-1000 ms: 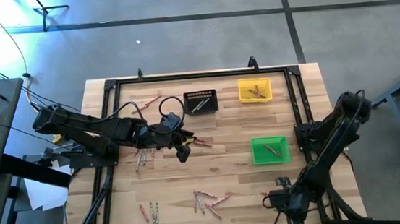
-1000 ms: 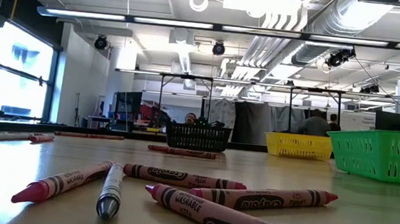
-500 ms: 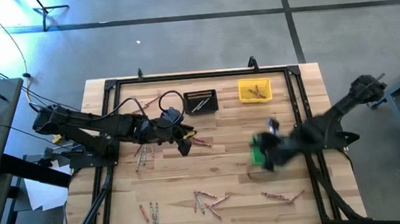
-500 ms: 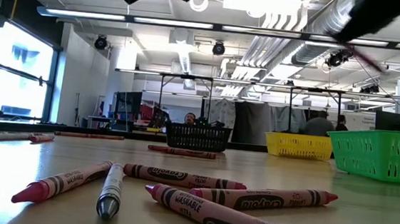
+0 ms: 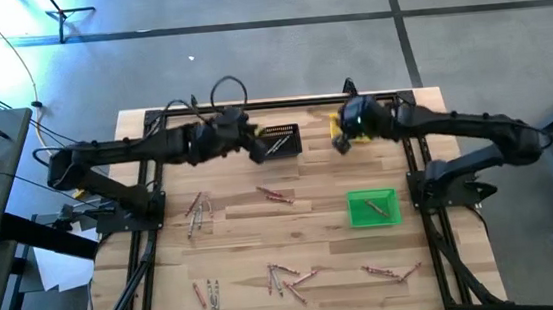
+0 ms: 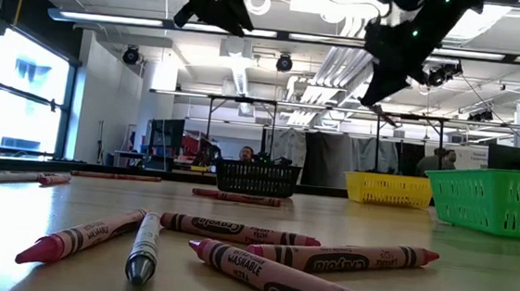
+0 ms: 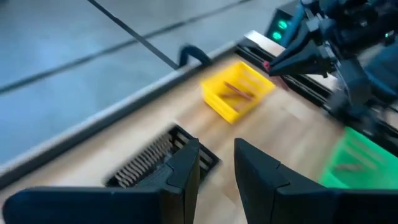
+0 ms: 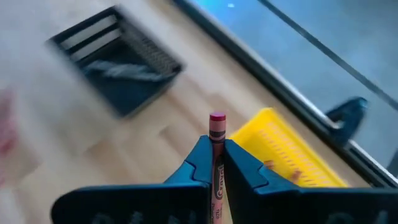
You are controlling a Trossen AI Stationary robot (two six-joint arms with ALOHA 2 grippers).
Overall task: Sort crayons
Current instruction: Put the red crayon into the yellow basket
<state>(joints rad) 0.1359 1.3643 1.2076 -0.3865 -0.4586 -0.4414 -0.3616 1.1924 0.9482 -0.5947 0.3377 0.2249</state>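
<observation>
My right gripper (image 5: 340, 142) hangs above the yellow bin's (image 5: 356, 127) left edge, shut on a reddish-pink crayon (image 8: 217, 134). My left gripper (image 5: 258, 155) hovers over the left end of the black bin (image 5: 280, 140). Its fingers (image 7: 186, 165) stand apart, and I see nothing between them. Grey crayons lie in the black bin (image 7: 146, 163), brownish ones in the yellow bin (image 7: 237, 91), and one in the green bin (image 5: 374, 208). Loose crayons lie flat on the table in groups (image 5: 197, 212), (image 5: 275, 195), (image 5: 285, 277), (image 5: 389, 271). My right gripper pinches the reddish-pink crayon between its two fingers, with the crayon lying along them. The crayon's flat end (image 8: 217, 119) sticks out past the fingertips. The fingers slant down toward the table's left. The crayon is lifted clear, high above the table.
A black metal frame (image 5: 252, 106) runs around the table's far and side edges. Another small group of crayons (image 5: 205, 294) lies near the front left. In the low view, crayons (image 6: 235, 229) lie close to the camera. The wood between the bins and the loose crayons is bare.
My right gripper has swung from the table's near right corner across the green bin to the far side by the yellow bin, rising and turning. My left gripper has gone from the table's middle toward the far edge, over the black bin.
</observation>
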